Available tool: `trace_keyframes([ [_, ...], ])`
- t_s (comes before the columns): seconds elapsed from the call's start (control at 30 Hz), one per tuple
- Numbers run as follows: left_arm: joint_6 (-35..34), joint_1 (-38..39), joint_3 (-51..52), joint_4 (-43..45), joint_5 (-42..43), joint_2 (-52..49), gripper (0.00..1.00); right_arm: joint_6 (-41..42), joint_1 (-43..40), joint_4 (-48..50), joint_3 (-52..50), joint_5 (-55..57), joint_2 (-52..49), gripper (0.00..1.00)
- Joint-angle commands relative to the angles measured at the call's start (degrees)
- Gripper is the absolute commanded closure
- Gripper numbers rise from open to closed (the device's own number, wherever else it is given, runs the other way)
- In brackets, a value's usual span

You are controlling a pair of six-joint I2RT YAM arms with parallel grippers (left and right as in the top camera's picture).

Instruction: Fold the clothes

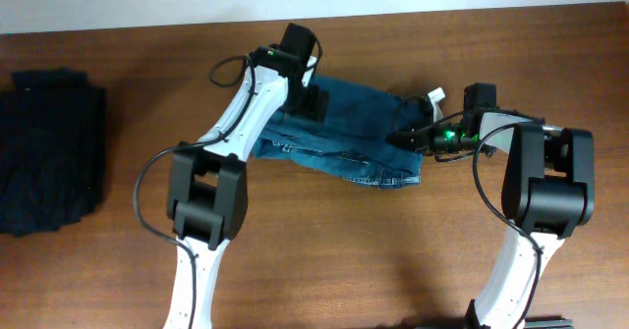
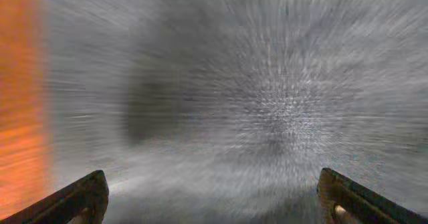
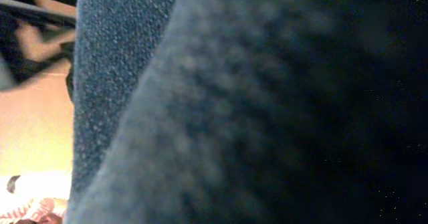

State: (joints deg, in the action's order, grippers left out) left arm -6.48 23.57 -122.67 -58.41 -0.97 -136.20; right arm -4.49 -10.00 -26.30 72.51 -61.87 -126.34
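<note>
The clothes, a pair of blue denim jeans (image 1: 344, 142), lie bunched in a heap at the middle of the wooden table. My left gripper (image 1: 316, 103) hovers over the heap's upper left part. In the motion-blurred left wrist view its fingers (image 2: 87, 197) stand wide apart, with only blurred grey cloth (image 2: 267, 103) between them. My right gripper (image 1: 401, 138) is at the heap's right edge, its tips drawn together on the fabric. Denim (image 3: 114, 63) pressed against the lens fills the right wrist view and hides those fingers.
A black folded garment pile (image 1: 44, 152) lies at the table's far left. A small white piece is part of the right gripper. Bare brown tabletop (image 1: 324, 260) stretches in front of the jeans, between the two arm bases.
</note>
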Motion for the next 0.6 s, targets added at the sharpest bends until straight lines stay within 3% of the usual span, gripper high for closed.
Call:
trace_keyframes([
  [0.0, -0.8, -2.0, -2.8, -1.3, -3.8, 9.8, 0.01, 0.6, -1.4, -0.4, -1.5, 6.6, -2.1, 0.96],
  [0.4, -4.2, -8.8, -2.8, -21.7, -8.6, 30.9, 0.07, 0.7, -5.9, -1.0, -1.5, 8.5, -2.1, 0.96],
  [0.53, -4.2, -11.6, -2.8, -28.9, -13.5, 34.7, 0.06, 0.7, -5.9, -1.6, -1.5, 8.6, -2.1, 0.96],
  [0.57, -4.2, -12.2, -2.8, -30.6, -15.0, 35.2, 0.02, 0.7, -6.0, -1.3, -1.5, 8.6, -2.1, 0.96],
])
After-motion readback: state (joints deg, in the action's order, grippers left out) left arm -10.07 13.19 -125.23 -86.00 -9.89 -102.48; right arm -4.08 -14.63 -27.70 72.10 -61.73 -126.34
